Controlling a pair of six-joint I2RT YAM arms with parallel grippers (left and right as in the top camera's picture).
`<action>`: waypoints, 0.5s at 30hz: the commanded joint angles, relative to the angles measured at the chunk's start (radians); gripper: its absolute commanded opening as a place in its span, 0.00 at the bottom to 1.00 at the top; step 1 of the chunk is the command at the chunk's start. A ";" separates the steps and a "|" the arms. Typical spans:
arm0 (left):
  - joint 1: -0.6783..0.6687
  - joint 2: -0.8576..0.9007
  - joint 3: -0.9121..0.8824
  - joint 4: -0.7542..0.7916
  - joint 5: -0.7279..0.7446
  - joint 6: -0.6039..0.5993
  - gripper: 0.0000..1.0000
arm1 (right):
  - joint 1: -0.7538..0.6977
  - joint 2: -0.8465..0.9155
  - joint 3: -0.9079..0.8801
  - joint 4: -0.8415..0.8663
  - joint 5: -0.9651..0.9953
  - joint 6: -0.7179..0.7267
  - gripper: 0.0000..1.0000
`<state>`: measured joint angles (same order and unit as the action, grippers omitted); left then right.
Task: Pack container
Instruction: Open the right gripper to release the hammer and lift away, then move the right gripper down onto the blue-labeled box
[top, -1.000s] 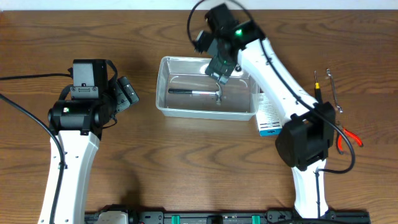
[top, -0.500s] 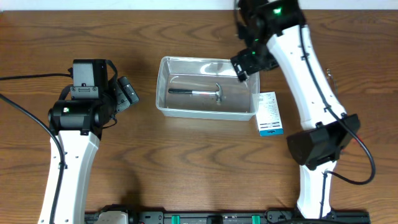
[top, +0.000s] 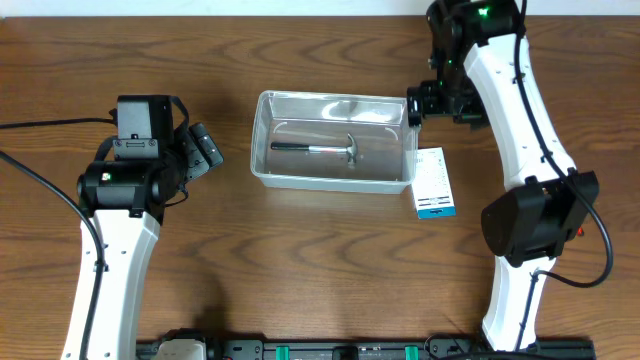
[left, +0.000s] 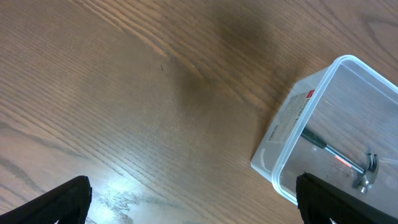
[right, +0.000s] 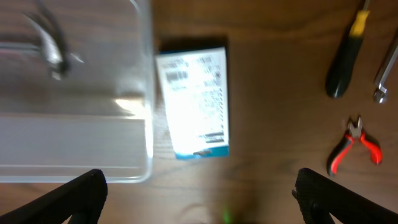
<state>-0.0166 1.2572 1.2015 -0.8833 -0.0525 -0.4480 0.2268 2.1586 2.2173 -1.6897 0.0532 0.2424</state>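
Note:
The clear plastic container stands at the table's middle with a small hammer lying inside; it also shows in the left wrist view and the right wrist view. My right gripper is open and empty, held above the table just right of the container's far right corner. In its wrist view the fingers span bare wood below a blue-and-white box. My left gripper is open and empty, left of the container, over bare wood.
The blue-and-white box lies right of the container. Further right lie a black-and-yellow screwdriver, a metal tool and red-handled pliers. In the overhead view my right arm covers them.
My right gripper has let go of the hammer in the container and moved up and to the right, out past the container's right end. The left arm has not moved.

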 joint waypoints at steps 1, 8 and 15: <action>0.004 0.007 0.011 -0.002 -0.012 0.002 0.98 | 0.001 -0.023 -0.072 0.011 0.047 -0.029 0.99; 0.004 0.007 0.011 -0.002 -0.012 0.002 0.98 | 0.000 -0.023 -0.161 0.073 0.055 -0.011 0.99; 0.004 0.007 0.011 -0.002 -0.012 0.002 0.98 | -0.023 -0.023 -0.224 0.125 0.031 -0.065 0.99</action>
<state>-0.0166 1.2572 1.2015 -0.8833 -0.0525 -0.4477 0.2218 2.1586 2.0216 -1.5742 0.0860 0.2188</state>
